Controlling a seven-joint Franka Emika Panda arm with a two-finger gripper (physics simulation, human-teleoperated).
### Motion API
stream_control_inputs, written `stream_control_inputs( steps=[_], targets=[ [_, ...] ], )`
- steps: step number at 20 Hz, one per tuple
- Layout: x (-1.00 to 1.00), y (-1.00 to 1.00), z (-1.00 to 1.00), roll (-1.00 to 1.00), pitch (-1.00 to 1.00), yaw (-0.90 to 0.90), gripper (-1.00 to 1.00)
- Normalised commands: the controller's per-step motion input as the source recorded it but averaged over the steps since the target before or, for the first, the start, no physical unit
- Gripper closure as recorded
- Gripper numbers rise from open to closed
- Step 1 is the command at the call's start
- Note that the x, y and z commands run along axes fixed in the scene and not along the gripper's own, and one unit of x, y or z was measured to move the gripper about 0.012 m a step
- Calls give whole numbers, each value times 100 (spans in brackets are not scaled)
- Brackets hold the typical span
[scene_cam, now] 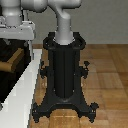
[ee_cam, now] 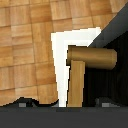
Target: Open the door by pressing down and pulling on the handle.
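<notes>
The door point(scene_cam: 6, 82) is a dark panel in a pale frame point(scene_cam: 22, 85) at the exterior view's left, seen edge-on. Its tan handle point(scene_cam: 8, 64) sticks out from the panel. My white-grey gripper point(scene_cam: 17, 41) hangs above the handle without touching it. In the wrist view the handle's stub point(ee_cam: 95, 57) comes off the dark door point(ee_cam: 107, 82) and the lever point(ee_cam: 77, 85) runs from it beside the white frame point(ee_cam: 62, 55). My gripper point(ee_cam: 62, 105) is open, with one dark fingertip point(ee_cam: 22, 103) showing on each side at the frame's edge. Nothing is between the jaws.
The black robot pedestal point(scene_cam: 64, 65) with its spread feet stands on the wooden floor point(scene_cam: 110, 75) just to the right of the door frame in the exterior view. The grey arm point(scene_cam: 62, 25) rises from it and reaches over towards the door.
</notes>
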Motion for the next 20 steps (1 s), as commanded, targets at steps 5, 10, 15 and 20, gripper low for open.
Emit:
stream_control_inputs(
  steps=[5,10,15,20],
  targets=[
    [0,-20,-80,0,0,0,-100],
    [0,-40,-60,0,0,0,-100],
    [0,-20,-20,0,0,0,-100],
    [0,0,0,0,0,0,100]
  ],
)
